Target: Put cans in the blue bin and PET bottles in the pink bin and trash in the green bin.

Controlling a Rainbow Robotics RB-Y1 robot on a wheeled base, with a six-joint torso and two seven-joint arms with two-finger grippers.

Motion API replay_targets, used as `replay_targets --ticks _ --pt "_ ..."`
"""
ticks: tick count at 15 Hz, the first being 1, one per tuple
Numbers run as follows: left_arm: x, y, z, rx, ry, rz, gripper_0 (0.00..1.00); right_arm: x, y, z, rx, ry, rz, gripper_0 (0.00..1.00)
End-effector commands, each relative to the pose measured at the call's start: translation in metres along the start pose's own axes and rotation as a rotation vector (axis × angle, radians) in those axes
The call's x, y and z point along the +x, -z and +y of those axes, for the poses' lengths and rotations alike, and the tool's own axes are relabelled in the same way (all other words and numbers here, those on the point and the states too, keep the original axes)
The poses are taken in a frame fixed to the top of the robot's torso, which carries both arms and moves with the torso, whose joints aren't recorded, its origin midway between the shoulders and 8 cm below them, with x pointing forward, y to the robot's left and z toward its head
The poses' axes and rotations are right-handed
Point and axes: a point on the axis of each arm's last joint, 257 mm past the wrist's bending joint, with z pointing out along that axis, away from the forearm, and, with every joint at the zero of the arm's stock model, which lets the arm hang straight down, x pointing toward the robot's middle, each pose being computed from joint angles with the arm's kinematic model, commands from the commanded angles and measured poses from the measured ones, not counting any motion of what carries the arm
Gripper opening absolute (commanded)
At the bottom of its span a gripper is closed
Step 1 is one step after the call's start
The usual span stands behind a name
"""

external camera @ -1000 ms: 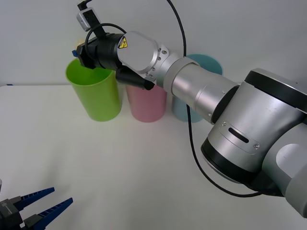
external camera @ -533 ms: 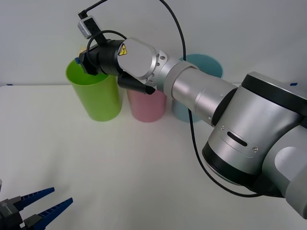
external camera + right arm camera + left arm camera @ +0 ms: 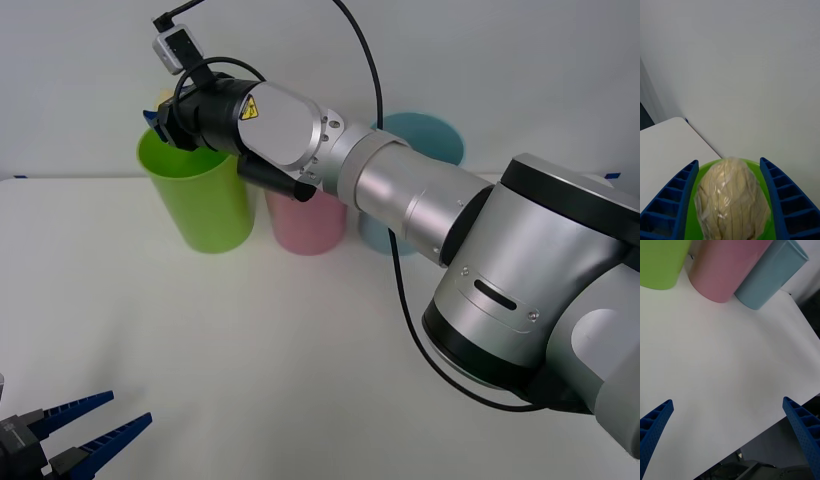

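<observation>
Pale-yellow trash (image 3: 732,200), its long axis running along the blue fingers (image 3: 672,197), is being released by the right gripper (image 3: 155,118) above the green bin's (image 3: 200,200) rim. Beside that stand the pink bin (image 3: 308,222) and blue bin (image 3: 435,135). Near the table's front edge, the left gripper (image 3: 95,420) rests spread.

Green bin (image 3: 198,198) left, pink bin (image 3: 306,222) middle, blue bin (image 3: 425,142) right.

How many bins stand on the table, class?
3, in a row at the far edge: the green bin on the left, the pink bin in the middle, the blue bin on the right.
</observation>
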Motion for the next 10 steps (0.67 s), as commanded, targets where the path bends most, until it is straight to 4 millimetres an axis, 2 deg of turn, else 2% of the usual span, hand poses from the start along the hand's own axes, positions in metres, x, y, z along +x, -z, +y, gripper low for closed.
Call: replay_targets --ticks 1,7,8,10 --pt "0.0 0.0 0.0 0.0 0.0 0.0 1.0 -0.001 0.0 0.001 -0.002 0.0 -0.003 1.0" --pt "0.0 0.0 0.0 0.0 0.0 0.0 1.0 0.002 0.0 0.0 -0.001 -0.004 0.0 1.0" --pt "0.0 0.0 0.0 0.0 0.0 0.0 1.0 -0.004 0.001 0.0 -0.006 -0.016 -0.011 1.0" --pt "0.0 0.0 0.0 0.0 0.0 0.0 1.0 -0.038 0.009 -0.004 -0.022 -0.026 -0.076 1.0"
